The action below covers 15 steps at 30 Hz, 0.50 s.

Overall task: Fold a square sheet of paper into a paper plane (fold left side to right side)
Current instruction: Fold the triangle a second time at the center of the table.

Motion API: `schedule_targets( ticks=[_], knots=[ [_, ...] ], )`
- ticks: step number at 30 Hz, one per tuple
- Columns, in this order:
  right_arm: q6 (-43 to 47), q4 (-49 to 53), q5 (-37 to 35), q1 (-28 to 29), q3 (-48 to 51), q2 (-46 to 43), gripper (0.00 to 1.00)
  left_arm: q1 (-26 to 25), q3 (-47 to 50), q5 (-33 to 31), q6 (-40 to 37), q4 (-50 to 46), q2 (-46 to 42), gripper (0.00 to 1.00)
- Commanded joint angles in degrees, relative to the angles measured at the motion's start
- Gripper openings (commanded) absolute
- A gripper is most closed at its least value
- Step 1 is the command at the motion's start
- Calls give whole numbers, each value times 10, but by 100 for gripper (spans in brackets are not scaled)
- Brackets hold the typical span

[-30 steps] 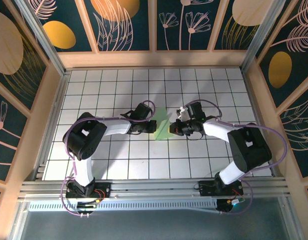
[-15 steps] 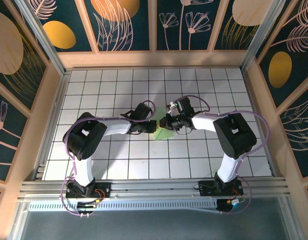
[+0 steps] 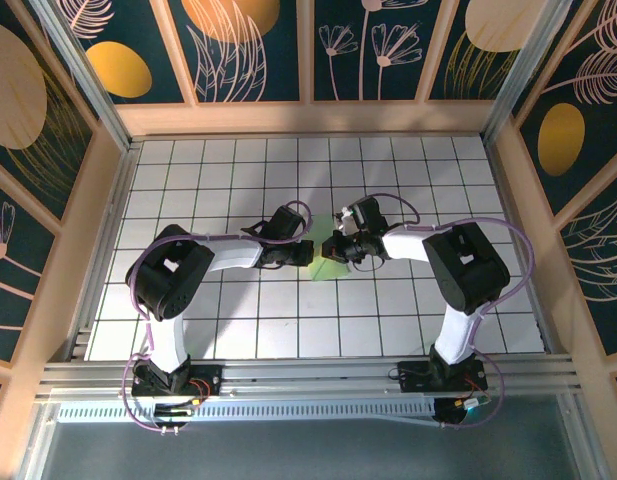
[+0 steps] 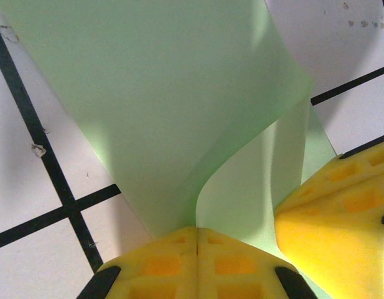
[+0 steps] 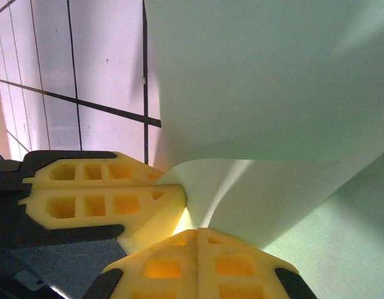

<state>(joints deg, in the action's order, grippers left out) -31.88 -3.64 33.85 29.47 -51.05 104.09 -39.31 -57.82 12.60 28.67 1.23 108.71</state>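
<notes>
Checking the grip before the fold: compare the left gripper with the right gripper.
The left gripper reaches the square sheet of paper from the left, the right gripper from the right. At the left gripper's pinch the sheet curls in an S; above the right gripper's it rises as a broad flap. Shared: both are shut on the sheet, side by side.

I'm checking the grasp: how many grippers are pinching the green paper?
2. The left gripper is shut on the green sheet of paper at mid-table; the right gripper is shut on it close beside.

Smooth, matt green paper sheet
</notes>
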Motion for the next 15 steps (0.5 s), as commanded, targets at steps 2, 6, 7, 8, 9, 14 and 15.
schedule_targets(
  ticks=[2,6,7,8,9,14,15],
  knots=[
    [11,19,-17,6,4,12,0,4,12,-6,-9,-25,18,0],
    [13,23,-21,6,6,13,0,4,14,-5,-9,-25,18,0],
    [13,23,-22,6,7,14,0,4,14,-6,-8,-24,18,0],
    [14,24,-22,7,7,15,0,4,15,-5,-8,-24,17,0],
    [14,25,-22,7,8,15,0,4,16,-5,-8,-23,17,0],
    [16,27,-26,8,12,19,0,4,17,1,-4,-17,15,0],
    [16,28,-26,8,12,20,0,4,17,1,-3,-16,15,0]
  ],
)
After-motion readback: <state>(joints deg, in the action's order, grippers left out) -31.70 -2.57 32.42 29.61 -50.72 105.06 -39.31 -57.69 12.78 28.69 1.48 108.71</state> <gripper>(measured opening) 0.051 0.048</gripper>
